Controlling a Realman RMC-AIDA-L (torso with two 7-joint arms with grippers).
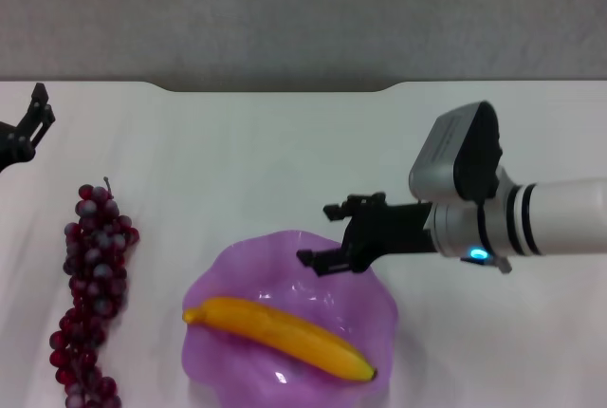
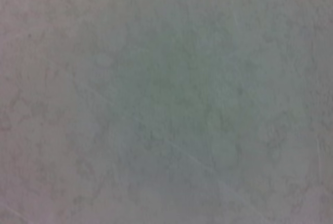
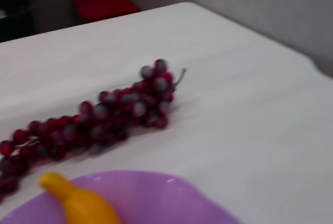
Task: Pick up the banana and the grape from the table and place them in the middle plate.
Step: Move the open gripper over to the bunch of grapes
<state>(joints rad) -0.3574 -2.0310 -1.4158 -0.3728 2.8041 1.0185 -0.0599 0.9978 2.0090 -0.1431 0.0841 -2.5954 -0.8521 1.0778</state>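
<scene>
— So where's the grape (image 1: 91, 294)?
— On the bench (image 1: 266, 152), left of the plate (image 1: 220, 280); banana (image 1: 280, 335) already inside.
— Grippers?
— Right gripper (image 1: 332, 234) released above the rim. Left gripper (image 1: 30, 119) far off, can't tell. Pinch the stem end, lift slowly.

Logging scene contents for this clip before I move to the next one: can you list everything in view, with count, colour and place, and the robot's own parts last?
banana: one, yellow-orange, lying inside the plate.
middle plate: one, translucent purple with a wavy rim, near centre of the table.
grape: one bunch, dark red-purple, on the table to the robot's left of the plate, not in it.
table: one, white, notched far edge.
red object: one, beyond the table's edge, seen only by the right wrist camera.
right gripper: black, open, empty, above the plate's far rim.
left gripper: black, at the table's far left.
</scene>
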